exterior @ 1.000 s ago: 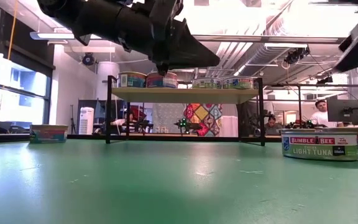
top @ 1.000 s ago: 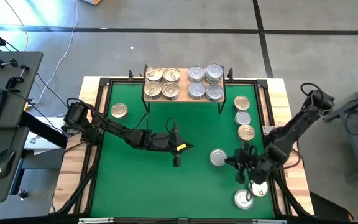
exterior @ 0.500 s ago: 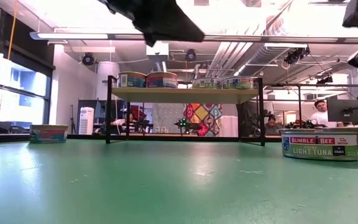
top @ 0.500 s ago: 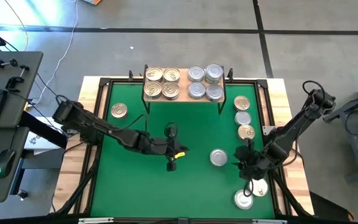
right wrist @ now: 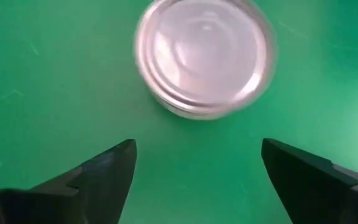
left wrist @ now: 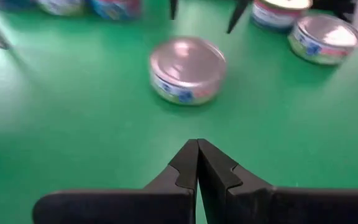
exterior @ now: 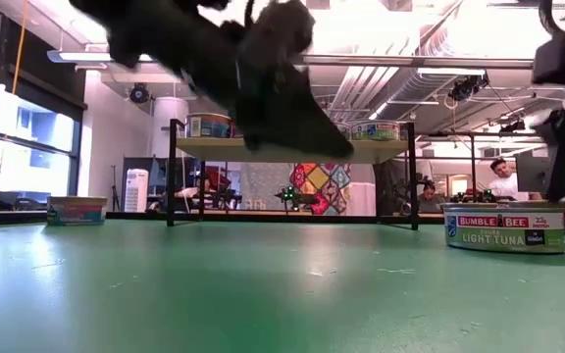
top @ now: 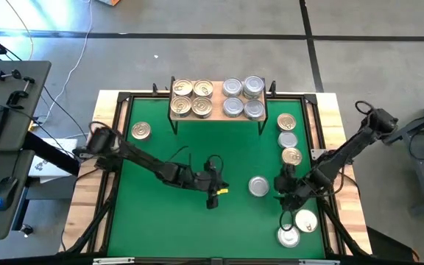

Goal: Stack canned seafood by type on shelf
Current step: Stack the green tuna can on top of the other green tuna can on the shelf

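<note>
The shelf (top: 223, 116) stands at the far edge of the green surface (top: 160, 221) and carries eight tins: four gold-lidded tins (top: 191, 98) on its left half and four silver-lidded tins (top: 243, 98) on its right half. One gold tin (top: 140, 131) lies alone on the surface near the left side. Along the right side there is a row of three tins — gold (top: 287, 122), silver (top: 288, 140), gold (top: 291, 156). A silver tin (top: 258, 186) lies in the middle-right part of the surface, and two more tins (top: 297, 228) lie near the front right corner.

The right gripper (top: 284, 190) hangs just beside the silver tin in the middle-right part, with its fingers (right wrist: 101, 171) spread wide apart and holding nothing. In the right wrist view that silver tin (right wrist: 205, 57) lies flat on the green, ahead of the fingers.

The left gripper (top: 213, 193) is over the middle of the surface — its fingers (left wrist: 188, 165) are pressed together and empty, pointing toward the same silver tin (left wrist: 187, 70).
</note>
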